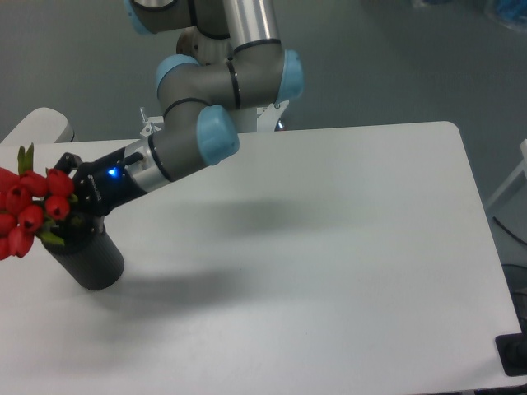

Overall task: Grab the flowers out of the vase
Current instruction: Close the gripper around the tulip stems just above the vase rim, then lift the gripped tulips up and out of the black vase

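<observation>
1. The vase (89, 259) stands on the tabletop (329, 247) just below the tool (74, 196), its black body leaning toward the tool's side.
2. The flowers (31, 210) sit at the vase's mouth, just beside the tool's tip; the red buds spread away from it to the picture's edge.
3. The tool's fingers are dark against the vase and leaves, so I cannot tell whether it is clenched or released.
4. The arm (185, 144) slopes up behind the tool.

tool (72, 191) at flowers (29, 210) | flowers in vase (90, 255) | table (329, 247)
</observation>
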Robot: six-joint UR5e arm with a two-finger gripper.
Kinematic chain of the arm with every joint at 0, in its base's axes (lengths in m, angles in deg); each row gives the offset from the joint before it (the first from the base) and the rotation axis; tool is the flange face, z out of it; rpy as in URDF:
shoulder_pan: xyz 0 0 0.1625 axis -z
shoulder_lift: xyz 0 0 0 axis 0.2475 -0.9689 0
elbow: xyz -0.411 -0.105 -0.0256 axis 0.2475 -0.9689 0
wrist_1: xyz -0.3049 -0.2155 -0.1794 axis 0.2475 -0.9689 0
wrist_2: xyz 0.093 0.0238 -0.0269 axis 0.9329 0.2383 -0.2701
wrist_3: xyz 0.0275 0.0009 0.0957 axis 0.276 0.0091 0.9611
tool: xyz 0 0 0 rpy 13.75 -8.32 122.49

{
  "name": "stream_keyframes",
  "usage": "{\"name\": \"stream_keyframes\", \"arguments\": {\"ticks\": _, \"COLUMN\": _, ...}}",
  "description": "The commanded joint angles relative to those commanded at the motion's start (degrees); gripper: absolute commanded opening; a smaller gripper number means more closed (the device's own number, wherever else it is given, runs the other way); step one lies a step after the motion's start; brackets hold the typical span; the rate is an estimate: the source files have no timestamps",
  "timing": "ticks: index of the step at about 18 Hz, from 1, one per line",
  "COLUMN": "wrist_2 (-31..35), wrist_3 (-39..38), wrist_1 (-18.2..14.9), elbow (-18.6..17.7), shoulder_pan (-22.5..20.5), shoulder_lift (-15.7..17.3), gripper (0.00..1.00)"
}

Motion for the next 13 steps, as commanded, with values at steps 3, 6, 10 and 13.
{"name": "stream_keyframes", "arguments": {"ticks": 3, "wrist_2": -4.75, "wrist_3": -2.11, "wrist_1": 0.0, "elbow": 0.18, "shoulder_pan": -2.11, "shoulder_lift": 0.97, "gripper": 0.13}}
{"name": "stream_keyframes", "arguments": {"ticks": 6, "wrist_2": -8.26, "wrist_3": -3.61, "wrist_1": -0.09, "elbow": 0.7, "shoulder_pan": -4.04, "shoulder_lift": 1.41, "gripper": 0.13}}
{"name": "stream_keyframes", "arguments": {"ticks": 10, "wrist_2": -11.7, "wrist_3": -3.69, "wrist_1": -0.09, "elbow": 0.7, "shoulder_pan": -5.63, "shoulder_lift": 1.41, "gripper": 0.13}}
{"name": "stream_keyframes", "arguments": {"ticks": 13, "wrist_2": -14.77, "wrist_3": -3.61, "wrist_1": -0.09, "elbow": 0.7, "shoulder_pan": -7.47, "shoulder_lift": 1.41, "gripper": 0.13}}
